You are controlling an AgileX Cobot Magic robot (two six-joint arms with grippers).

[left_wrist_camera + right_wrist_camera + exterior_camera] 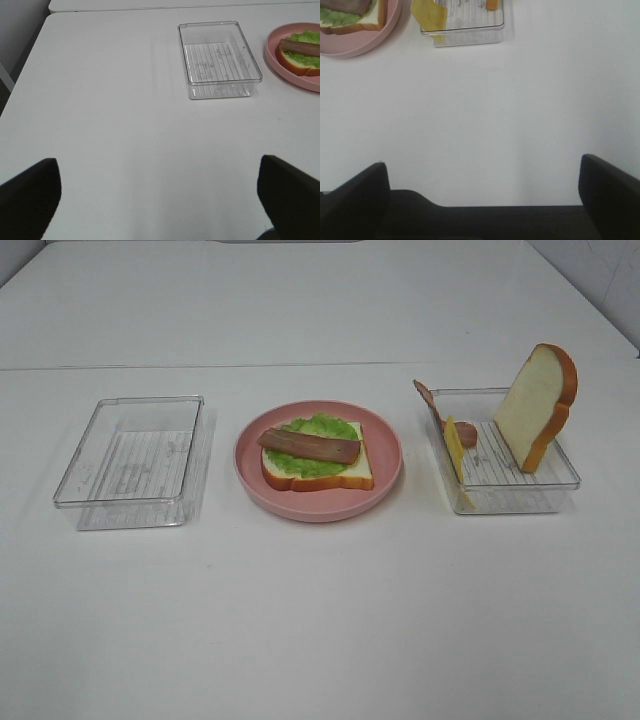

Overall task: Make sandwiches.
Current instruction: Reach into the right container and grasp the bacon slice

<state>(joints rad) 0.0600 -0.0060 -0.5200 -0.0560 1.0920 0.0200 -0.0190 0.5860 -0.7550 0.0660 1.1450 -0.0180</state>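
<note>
The sandwich (pixel 318 455) lies open-faced on the round pink plate (pixel 388 480) in the middle of the white tabletop (pixel 320 620). Its bottom bread slice (pixel 335 478) lies flat, lettuce (pixel 322 427) covers it, and one bacon strip (pixel 310 446) lies across the lettuce. Just right of the plate stands the right tray (pixel 510 498), of clear plastic. In it a second bread slice (pixel 535 405) stands on edge, tilted, in the right part, and a yellow cheese slice (pixel 456 448) leans by the left wall. A second bacon strip (pixel 430 400) pokes up above the far left corner. The left tray (pixel 75 480), also clear with a ribbed floor, sits left of the plate and apart from it. The tabletop is plain and matte, with a thin seam (pixel 200 366) running across its far part. Beyond its far right corner a pale tiled surface shows, and the left wrist view has grey past the tabletop's edge. The left hand (pixel 157 165) and the right hand (pixel 482 162) each hang over bare tabletop, fingers wide apart and gripping nothing, well short of the trays.
</note>
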